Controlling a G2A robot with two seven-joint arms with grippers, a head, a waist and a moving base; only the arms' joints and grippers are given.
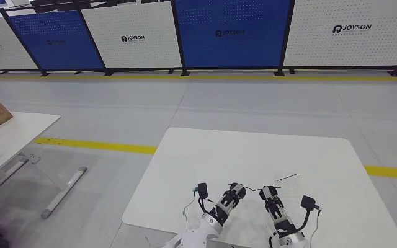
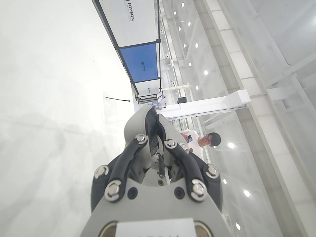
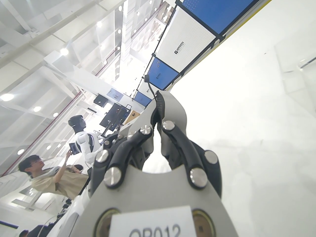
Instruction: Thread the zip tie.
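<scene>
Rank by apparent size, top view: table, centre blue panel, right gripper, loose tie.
1. table
2. blue panel
3. right gripper: it looks clearly longer than the loose tie. The gripper is thicker, too.
4. loose tie

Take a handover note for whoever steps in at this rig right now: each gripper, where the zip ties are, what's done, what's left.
Right gripper: shut on the zip tie, with the head end sticking out past its tips.
Left gripper: shut. In the top view the tie's strap runs across to its tips, but I cannot tell whether it is pinched there.
Second zip tie: lies loose on the table, a little beyond the right gripper.
Done: one tie is up off the table, held between the arms.
Left: no loop shows, so the tail is not yet through the head.
</scene>
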